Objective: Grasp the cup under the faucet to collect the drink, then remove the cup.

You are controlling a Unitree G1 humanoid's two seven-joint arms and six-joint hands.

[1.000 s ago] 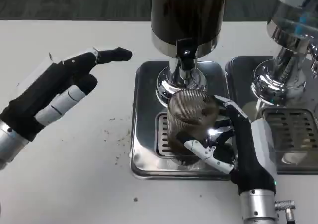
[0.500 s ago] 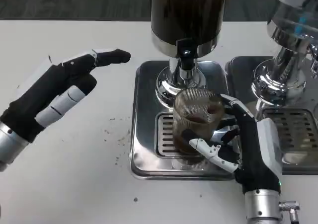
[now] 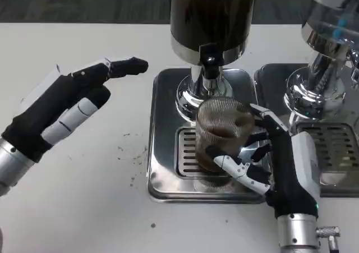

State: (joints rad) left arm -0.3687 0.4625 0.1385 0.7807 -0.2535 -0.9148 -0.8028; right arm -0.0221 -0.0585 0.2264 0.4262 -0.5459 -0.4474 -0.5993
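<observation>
One ribbed glass cup (image 3: 223, 135) is held just above the drip tray (image 3: 165, 152) below the faucet (image 3: 208, 62) of the dark dispenser (image 3: 212, 17), with dark drink inside — the right robot hand (image 3: 263, 157) grips it from the side. The left robot hand (image 3: 67, 104) hovers over the white table (image 3: 84, 208), fingers spread, holding nothing. Two dispensers stand on the table — a second dispenser (image 3: 328, 51) at the right.

A single head view looks steeply down and forward from the robot's own height onto the white surface (image 3: 84, 208), close in; the metal drip tray (image 3: 162, 152) sits centre frame, and the drink dispenser (image 3: 210, 17) is cropped by the top edge
</observation>
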